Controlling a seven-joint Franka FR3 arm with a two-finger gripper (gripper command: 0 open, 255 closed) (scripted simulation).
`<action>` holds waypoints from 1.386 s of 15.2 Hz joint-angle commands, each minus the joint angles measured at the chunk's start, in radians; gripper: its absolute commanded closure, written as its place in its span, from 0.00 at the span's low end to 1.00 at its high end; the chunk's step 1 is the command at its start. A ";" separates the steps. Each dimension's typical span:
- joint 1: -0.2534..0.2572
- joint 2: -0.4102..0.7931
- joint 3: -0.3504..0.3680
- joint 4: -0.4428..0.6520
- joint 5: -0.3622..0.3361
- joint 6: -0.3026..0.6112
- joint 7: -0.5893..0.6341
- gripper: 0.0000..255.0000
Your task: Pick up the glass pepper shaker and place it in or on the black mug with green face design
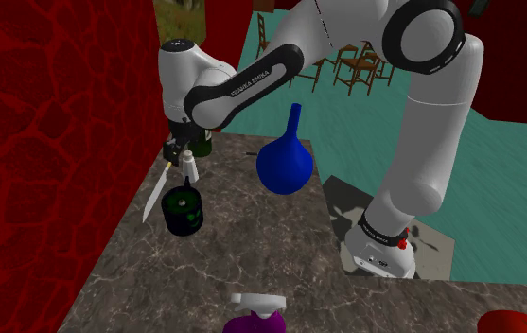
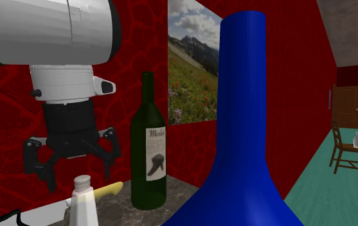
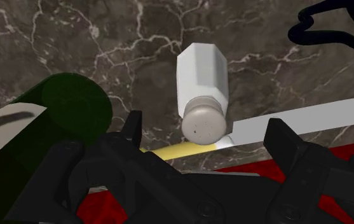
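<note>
I see gripper point(image 2: 76, 172) jaws wide apart, clamping nothing. Pepper shaker point(image 3: 201, 86) stands upright on the marble counter point(image 1: 252, 255) directly under them, untouched. Knife point(image 3: 309, 116) lies just beside it, and the wine bottle point(image 2: 148, 147) is near. Black mug point(image 1: 184, 210) sits close to the shaker, with the blue vase point(image 1: 285, 163) further off.

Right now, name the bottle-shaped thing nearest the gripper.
The white pepper shaker with the grey cap, directly beneath the open gripper. The green wine bottle stands off to one side; the blue vase is farther away.
</note>
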 commanded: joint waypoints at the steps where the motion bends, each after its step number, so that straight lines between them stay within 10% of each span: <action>1: 0.000 0.005 -0.002 -0.004 -0.003 0.009 0.001 0.00; 7: 0.000 0.005 -0.002 -0.004 -0.003 0.009 0.001 0.00; 8: 0.000 0.005 -0.002 -0.004 -0.003 0.009 0.001 1.00; 21: -0.004 -0.022 0.005 0.017 0.016 -0.036 -0.015 1.00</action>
